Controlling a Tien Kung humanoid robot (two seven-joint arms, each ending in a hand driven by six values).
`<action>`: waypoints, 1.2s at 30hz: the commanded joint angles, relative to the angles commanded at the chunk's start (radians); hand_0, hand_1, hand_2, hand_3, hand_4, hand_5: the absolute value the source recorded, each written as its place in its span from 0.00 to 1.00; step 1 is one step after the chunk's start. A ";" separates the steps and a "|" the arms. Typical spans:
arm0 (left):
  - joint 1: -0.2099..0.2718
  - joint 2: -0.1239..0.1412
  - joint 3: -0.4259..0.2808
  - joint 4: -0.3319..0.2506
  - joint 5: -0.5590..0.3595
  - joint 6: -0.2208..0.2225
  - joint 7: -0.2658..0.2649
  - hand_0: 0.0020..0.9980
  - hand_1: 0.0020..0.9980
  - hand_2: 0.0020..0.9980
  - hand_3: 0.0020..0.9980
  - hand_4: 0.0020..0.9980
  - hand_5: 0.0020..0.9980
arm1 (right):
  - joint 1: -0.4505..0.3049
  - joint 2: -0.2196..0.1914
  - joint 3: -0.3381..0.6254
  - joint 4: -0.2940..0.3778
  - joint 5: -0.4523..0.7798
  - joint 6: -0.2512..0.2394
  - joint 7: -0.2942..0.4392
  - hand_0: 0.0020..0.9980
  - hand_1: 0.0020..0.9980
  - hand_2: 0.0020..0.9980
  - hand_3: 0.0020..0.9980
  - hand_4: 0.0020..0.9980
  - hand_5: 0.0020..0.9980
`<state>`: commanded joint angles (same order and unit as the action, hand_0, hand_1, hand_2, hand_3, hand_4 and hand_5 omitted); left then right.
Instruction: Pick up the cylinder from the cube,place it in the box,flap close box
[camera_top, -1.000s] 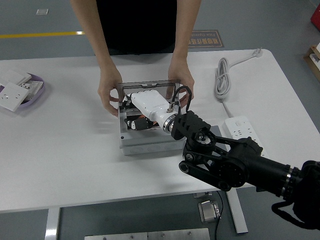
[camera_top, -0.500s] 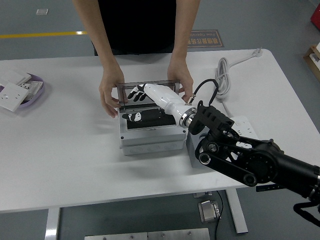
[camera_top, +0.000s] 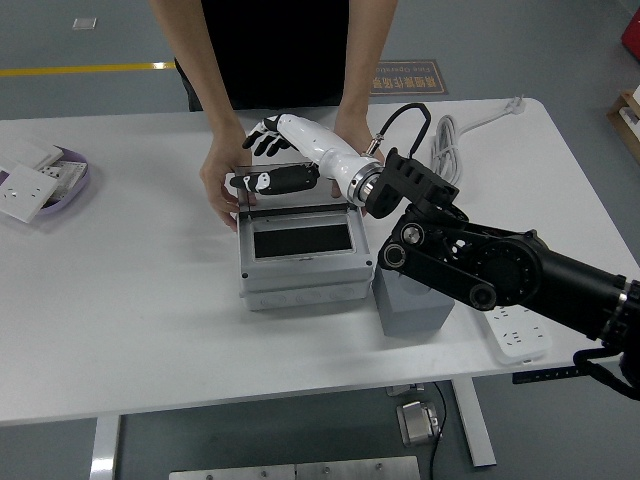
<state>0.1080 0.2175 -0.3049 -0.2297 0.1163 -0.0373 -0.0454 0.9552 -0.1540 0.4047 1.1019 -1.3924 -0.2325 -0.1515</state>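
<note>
The grey box (camera_top: 300, 255) sits on the white counter (camera_top: 130, 300), and it serves here as the landmark. Half a second ago its clear lid stood raised at the far edge, with the right hand reaching into the opening; now the lid still stands raised, the box's dark opening facing up. The right hand (camera_top: 278, 160) has drawn back out of the box and sits just beyond the far edge, over the lid's hinge side. Its white palm faces down and its black-tipped fingers (camera_top: 262, 134) are spread loosely, gripping nothing as far as the view shows. One dark finger lies along the far rim of the box, though touch cannot be told for sure.

The cylinder is not to be seen; only black shows in the box's opening. The grey cube (camera_top: 410, 300) stands just right of the box, now uncovered, where the black forearm hid most of it a second ago.

A person stands on the far side of the box. The person's hand (camera_top: 222, 182) on the picture's left rests at the far left corner of the box, as it did before. The person's other hand is mostly hidden behind the robot's wrist.

Right of the cube lies a white power strip (camera_top: 520, 335), and its coiled cord (camera_top: 445, 150) lies farther back. Well left of the box sits a purple tray (camera_top: 72, 190) with white sockets.
</note>
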 joint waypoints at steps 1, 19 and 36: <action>0.000 0.000 0.000 0.000 -0.001 0.000 0.000 0.63 0.65 0.63 0.67 0.72 0.25 | 0.001 0.001 -0.002 -0.021 -0.001 0.002 0.001 0.68 0.63 0.64 0.67 0.93 0.54; 0.001 0.003 -0.025 -0.002 0.014 -0.001 -0.004 0.63 0.65 0.63 0.67 0.72 0.25 | -0.027 -0.126 -0.032 0.084 -0.099 0.023 -0.036 0.68 0.62 0.63 0.68 0.92 0.54; 0.007 0.007 -0.045 -0.002 0.023 0.004 -0.002 0.63 0.65 0.63 0.67 0.72 0.25 | -0.102 -0.270 -0.117 0.381 -0.183 0.029 -0.094 0.67 0.62 0.63 0.68 0.92 0.56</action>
<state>0.1154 0.2249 -0.3502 -0.2322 0.1393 -0.0336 -0.0474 0.8527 -0.4243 0.2882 1.4826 -1.5758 -0.2031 -0.2455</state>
